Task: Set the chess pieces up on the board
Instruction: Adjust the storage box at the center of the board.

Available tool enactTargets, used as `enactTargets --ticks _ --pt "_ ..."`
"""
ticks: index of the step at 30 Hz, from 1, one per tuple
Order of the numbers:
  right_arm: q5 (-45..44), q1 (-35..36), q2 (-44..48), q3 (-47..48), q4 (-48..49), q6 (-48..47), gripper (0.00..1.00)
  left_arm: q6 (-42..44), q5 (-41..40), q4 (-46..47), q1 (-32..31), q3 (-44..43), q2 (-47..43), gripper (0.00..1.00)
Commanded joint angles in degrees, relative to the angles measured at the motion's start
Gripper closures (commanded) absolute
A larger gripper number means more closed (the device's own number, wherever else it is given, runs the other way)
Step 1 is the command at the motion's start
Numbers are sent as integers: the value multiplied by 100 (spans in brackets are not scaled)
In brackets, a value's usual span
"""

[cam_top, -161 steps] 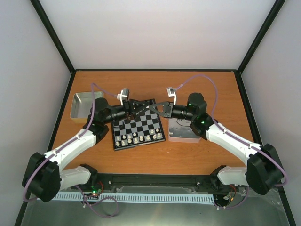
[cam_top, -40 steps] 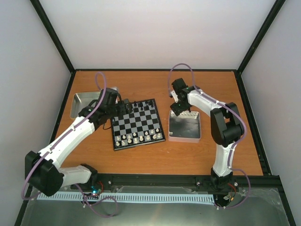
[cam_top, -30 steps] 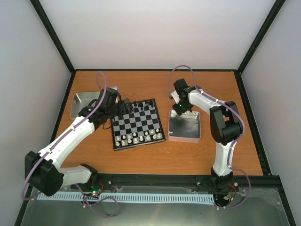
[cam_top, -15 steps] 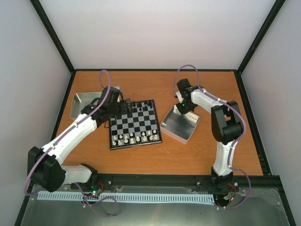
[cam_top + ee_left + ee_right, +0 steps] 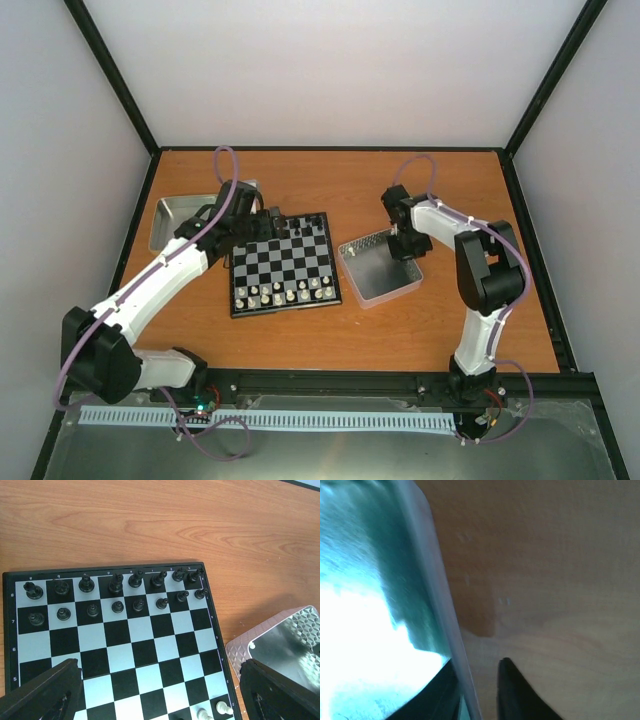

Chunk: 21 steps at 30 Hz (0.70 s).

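Note:
The board (image 5: pixel 285 265) lies in the middle of the table. Cream-white chess pieces (image 5: pixel 280 294) stand along its near edge and black ones along its far edge. My left gripper (image 5: pixel 264 224) hovers over the board's far left corner, open and empty. In the left wrist view (image 5: pixel 157 680) its fingers (image 5: pixel 45 695) are spread wide over the board (image 5: pixel 125 650), and two white pieces (image 5: pixel 212 711) show at the bottom. My right gripper (image 5: pixel 405 245) is slightly open around the far right rim of a silver metal tray (image 5: pixel 378 268). In the right wrist view (image 5: pixel 477 690) its fingers straddle that rim (image 5: pixel 440 610).
A second silver tray (image 5: pixel 178 222) sits at the far left of the table, behind my left arm. The right tray lies askew just right of the board, and its corner shows in the left wrist view (image 5: pixel 285 640). Black frame rails border the wooden table (image 5: pixel 330 180).
My right gripper has turned and dragged the right tray, which now sits at a different angle. The board has shifted a little to the left with my left arm.

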<state>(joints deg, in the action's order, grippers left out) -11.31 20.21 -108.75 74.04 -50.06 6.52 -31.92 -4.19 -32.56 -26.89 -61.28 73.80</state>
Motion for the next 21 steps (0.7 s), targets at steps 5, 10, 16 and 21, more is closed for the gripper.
enactTargets --ticks 5,10,16,21 --pt "-244 89 715 200 -439 937 43 117 93 92 35 -277 68 13" --pt "-3 537 1284 150 213 531 40 12 107 70 44 -210 -7 12" --pt "1760 977 1375 -662 2028 356 48 -332 567 253 248 298 -288 13" --pt "1977 993 694 -572 2558 686 63 -543 717 301 299 644 -632 13"
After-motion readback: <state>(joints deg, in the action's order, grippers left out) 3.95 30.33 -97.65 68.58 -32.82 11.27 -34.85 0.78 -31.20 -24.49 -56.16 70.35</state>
